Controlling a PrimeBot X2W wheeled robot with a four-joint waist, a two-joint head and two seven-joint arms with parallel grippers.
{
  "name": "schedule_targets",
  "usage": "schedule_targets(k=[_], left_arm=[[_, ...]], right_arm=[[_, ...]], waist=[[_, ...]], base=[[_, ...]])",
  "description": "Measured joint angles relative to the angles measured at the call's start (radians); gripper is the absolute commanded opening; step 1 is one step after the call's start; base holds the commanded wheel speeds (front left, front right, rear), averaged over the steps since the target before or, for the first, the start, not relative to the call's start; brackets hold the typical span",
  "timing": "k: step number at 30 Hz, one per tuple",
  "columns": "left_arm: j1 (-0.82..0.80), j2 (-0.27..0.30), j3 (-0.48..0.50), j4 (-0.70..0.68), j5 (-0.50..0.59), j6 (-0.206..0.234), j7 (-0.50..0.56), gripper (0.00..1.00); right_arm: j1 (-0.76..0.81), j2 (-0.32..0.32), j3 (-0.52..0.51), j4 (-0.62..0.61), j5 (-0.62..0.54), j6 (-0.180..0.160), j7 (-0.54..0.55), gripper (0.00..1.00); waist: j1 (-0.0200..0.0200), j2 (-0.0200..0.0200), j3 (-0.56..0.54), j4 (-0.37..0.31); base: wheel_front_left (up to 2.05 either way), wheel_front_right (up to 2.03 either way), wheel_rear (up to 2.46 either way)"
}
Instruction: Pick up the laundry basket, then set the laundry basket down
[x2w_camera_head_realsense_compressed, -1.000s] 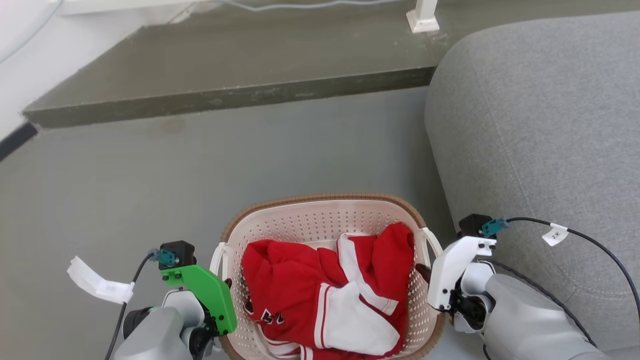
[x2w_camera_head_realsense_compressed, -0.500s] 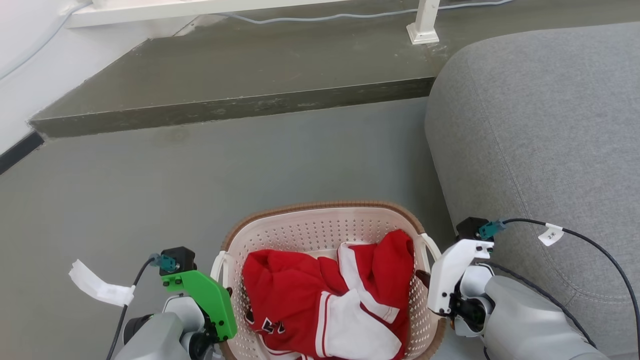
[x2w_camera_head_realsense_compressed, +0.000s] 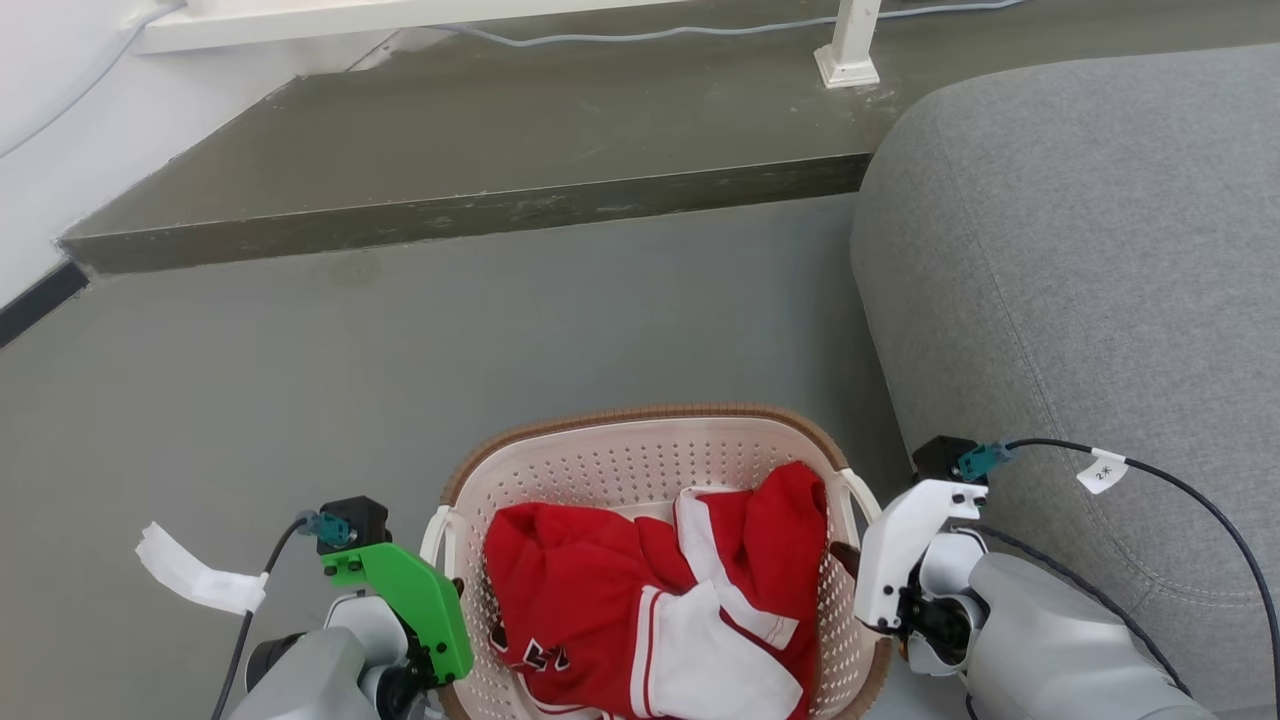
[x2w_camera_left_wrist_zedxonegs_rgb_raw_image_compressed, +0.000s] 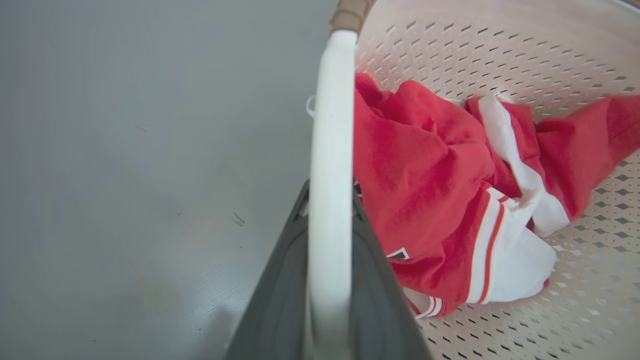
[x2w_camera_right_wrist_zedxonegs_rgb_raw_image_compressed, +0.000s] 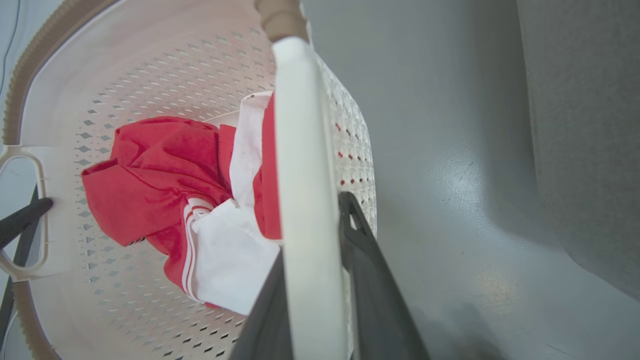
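PrimeBot's left claw (x2w_camera_left_wrist_zedxonegs_rgb_raw_image_compressed: 330, 194) is clenched on the left handle (x2w_camera_left_wrist_zedxonegs_rgb_raw_image_compressed: 327, 125) of the laundry basket (x2w_camera_head_realsense_compressed: 640, 455), and its right claw (x2w_camera_right_wrist_zedxonegs_rgb_raw_image_compressed: 312, 227) on the right handle (x2w_camera_right_wrist_zedxonegs_rgb_raw_image_compressed: 300, 125), dark fingers either side of each white bar. The basket, carrying a red-and-white jersey (x2w_camera_head_realsense_compressed: 650, 590), is at the near edge of the grey floor (x2w_camera_head_realsense_compressed: 400, 350), just beside a grey sofa (x2w_camera_head_realsense_compressed: 1080, 280). Whether its base touches the floor cannot be told. A clean carry likely calls for level, matched arms, clear of the sofa and the raised step (x2w_camera_head_realsense_compressed: 480, 150) beyond.
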Motion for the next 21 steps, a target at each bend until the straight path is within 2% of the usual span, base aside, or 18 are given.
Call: schedule_targets(k=[21], left_arm=[[-0.016,0.000,0.000,-0.003,-0.010,0.000,-0.020,0.00]], right_arm=[[-0.031,-0.001,0.012,0.002,0.014,0.000,-0.008,0.00]], waist=[[0.0000,0.0000,0.047,-0.002]], base=[[0.00,0.00,0.00]])
